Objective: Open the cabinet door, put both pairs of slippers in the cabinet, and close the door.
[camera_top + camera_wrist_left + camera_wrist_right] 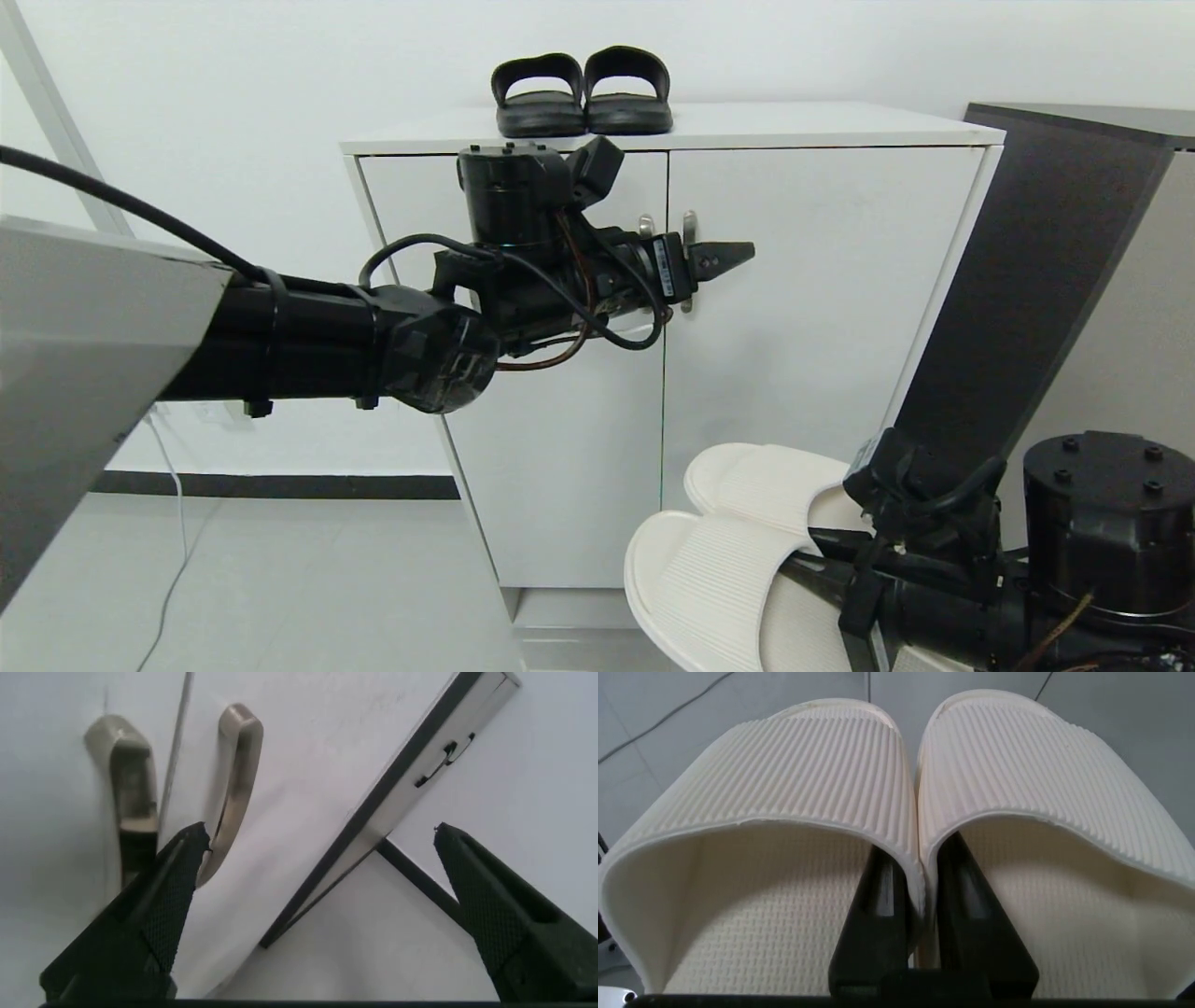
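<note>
Wide-open left gripper (318,835) beside the white cabinet door (822,308) handle could strike ribbed cream slippers (719,569) clamped in right gripper (920,924) at 5 o'clock

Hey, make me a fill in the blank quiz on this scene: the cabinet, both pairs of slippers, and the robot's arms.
1. The black slippers stand on ____ of the cabinet.
2. The white slippers are held by the robot's ____ arm.
3. The left gripper, next to a door handle, has its jaws ____.

Missing words: top; right; open.
</note>
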You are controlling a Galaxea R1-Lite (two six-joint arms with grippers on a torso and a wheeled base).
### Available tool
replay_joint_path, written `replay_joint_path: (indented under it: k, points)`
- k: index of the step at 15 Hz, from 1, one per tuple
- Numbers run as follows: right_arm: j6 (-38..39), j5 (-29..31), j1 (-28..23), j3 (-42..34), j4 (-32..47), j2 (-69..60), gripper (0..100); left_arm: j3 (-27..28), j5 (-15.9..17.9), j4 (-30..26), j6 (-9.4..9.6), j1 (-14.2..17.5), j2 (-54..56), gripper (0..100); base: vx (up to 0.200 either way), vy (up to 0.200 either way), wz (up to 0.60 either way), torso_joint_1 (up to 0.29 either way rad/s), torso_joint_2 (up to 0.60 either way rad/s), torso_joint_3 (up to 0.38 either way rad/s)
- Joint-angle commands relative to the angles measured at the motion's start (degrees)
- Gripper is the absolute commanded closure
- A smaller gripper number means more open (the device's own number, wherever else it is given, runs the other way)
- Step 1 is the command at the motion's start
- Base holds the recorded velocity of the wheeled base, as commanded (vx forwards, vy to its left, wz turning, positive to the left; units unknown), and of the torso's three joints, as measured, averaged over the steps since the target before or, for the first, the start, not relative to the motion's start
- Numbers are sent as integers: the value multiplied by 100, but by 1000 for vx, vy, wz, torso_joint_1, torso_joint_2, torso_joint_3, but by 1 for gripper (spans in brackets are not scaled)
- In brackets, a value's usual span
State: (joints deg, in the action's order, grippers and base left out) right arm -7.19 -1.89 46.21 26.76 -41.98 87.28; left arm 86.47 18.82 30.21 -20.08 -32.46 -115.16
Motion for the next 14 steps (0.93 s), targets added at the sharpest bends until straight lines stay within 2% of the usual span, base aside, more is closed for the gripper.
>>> replay_joint_path:
  k: [1, 6, 7, 11, 14]
  points:
    - [-1, -4, 2, 5, -3, -10, 100, 195, -28, 3, -14, 82, -208, 0, 0, 0, 0, 0, 0, 0]
    - [-1, -4, 2, -4, -3, -10, 100, 520, -19, -200, -31, 74, -384, 0, 0, 0, 0, 0, 0, 0]
    - [-1, -4, 2, -4, -3, -19, 100, 538, -10, -208, -31, 56, -402, 100, 0, 0, 0, 0, 0, 0]
    - [-1, -4, 2, -4, -3, -1, 100, 467, -28, -191, -84, 56, -287, 100, 0, 0, 0, 0, 0, 0]
    - [-1, -13, 10, -4, -3, -1, 100, 142, -28, -173, -146, -23, -32, 100, 0, 0, 0, 0, 0, 0]
